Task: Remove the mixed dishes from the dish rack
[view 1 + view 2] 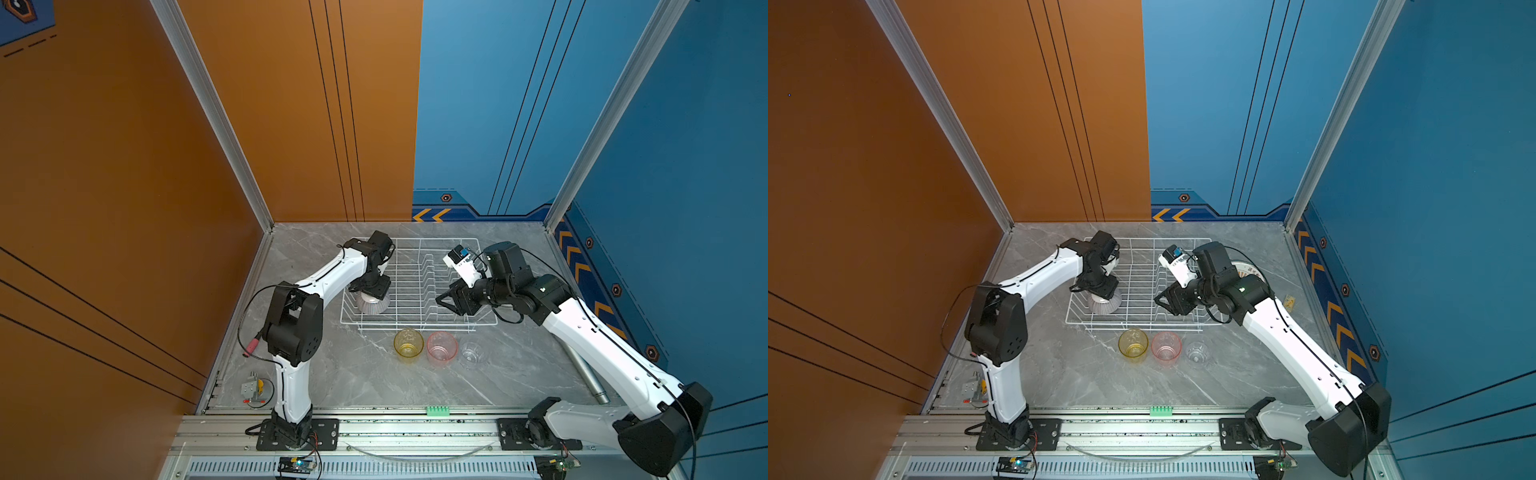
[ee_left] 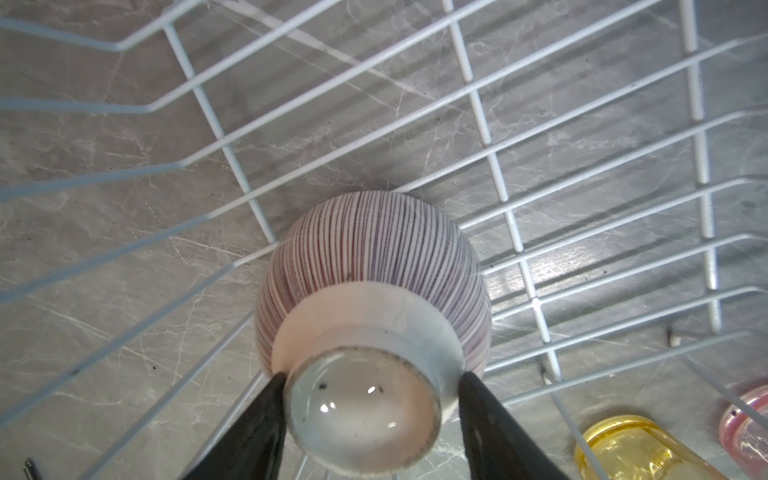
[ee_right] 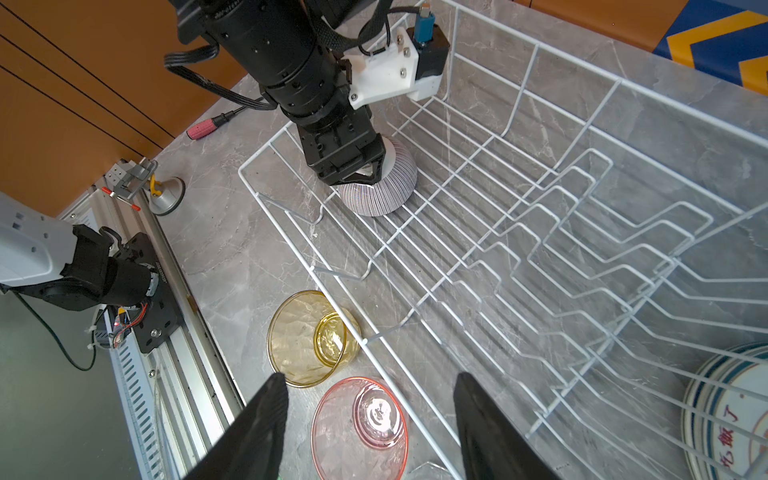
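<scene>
Nearing the end: only the striped bowl (image 2: 374, 253) is left in the dish rack (image 1: 417, 284), upside down by its near left corner. My left claw (image 2: 372, 378) brackets the foot ring; I cannot tell if it's clamped. Right claw (image 3: 370, 382) hangs apart, empty. Yellow tumbler (image 1: 409, 344), pink tumbler (image 1: 441, 348), clear tumbler (image 1: 473, 352) and stacked plates (image 3: 731, 411) sit on the tabletop (image 1: 353, 374).
</scene>
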Controlling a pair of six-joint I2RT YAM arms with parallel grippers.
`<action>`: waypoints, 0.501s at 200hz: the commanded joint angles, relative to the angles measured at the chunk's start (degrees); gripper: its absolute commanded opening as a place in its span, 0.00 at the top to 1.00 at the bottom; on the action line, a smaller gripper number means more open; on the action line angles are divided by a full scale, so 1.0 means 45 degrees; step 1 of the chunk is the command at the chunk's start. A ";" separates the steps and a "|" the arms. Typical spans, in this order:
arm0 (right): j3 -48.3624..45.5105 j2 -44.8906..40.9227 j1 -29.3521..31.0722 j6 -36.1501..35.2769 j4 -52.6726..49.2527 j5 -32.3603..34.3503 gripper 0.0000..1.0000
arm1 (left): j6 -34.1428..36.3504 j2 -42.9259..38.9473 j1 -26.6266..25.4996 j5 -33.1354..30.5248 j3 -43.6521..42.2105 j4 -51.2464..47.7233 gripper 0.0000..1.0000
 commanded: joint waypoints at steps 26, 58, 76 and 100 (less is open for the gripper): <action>-0.0247 -0.0384 -0.0118 0.0219 0.0204 -0.0192 0.38 | 0.0152 0.0151 0.0188 0.0393 0.0345 -0.0400 0.40; -0.0329 -0.0422 -0.0156 0.0247 0.0269 -0.0192 0.38 | 0.0197 0.0183 0.0230 0.0568 0.0331 -0.0423 0.43; -0.0352 -0.0422 -0.0171 0.0287 0.0288 -0.0173 0.38 | 0.0218 0.0231 0.0226 0.0693 0.0331 -0.0474 0.46; -0.0479 -0.0402 -0.0196 0.0398 0.0420 -0.0173 0.38 | 0.0303 0.0232 0.0226 0.0851 0.0324 -0.0481 0.48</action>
